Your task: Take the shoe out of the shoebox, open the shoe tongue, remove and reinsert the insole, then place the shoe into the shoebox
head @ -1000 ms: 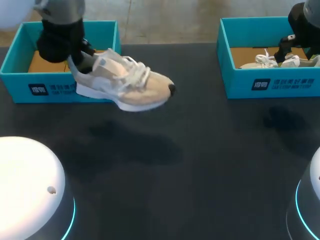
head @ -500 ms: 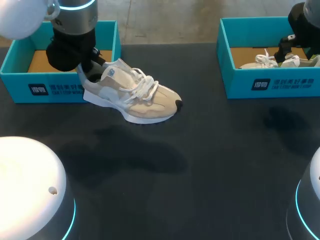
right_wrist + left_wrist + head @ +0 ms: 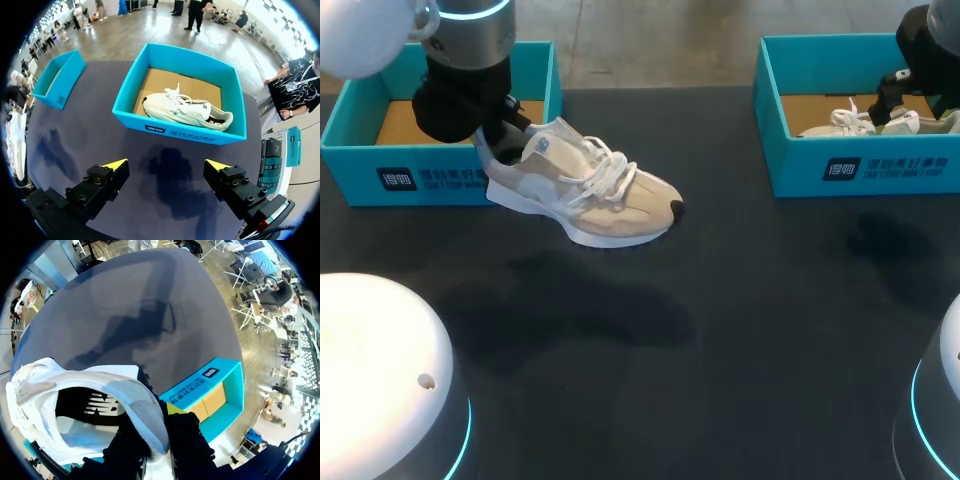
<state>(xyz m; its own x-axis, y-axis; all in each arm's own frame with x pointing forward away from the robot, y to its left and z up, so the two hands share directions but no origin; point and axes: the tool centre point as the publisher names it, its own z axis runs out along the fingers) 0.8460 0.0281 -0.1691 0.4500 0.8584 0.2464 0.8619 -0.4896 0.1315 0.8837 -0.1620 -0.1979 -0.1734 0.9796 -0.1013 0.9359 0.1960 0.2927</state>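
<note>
Shoe [image 3: 582, 190] hangs outside the box [image 3: 350, 165], heel gripped by the left claw [image 3: 498, 135]; the right claw [image 3: 165, 172] gapes. Next: set it on the desk [image 3: 740, 330] beneath, then open the tongue [image 3: 570, 140].

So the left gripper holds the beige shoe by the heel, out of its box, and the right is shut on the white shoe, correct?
No: the right gripper is open, the white shoe lying untouched in the right box ahead of it, per the right wrist view. The left gripper does hold the beige shoe by the heel, out of the left box.
</note>
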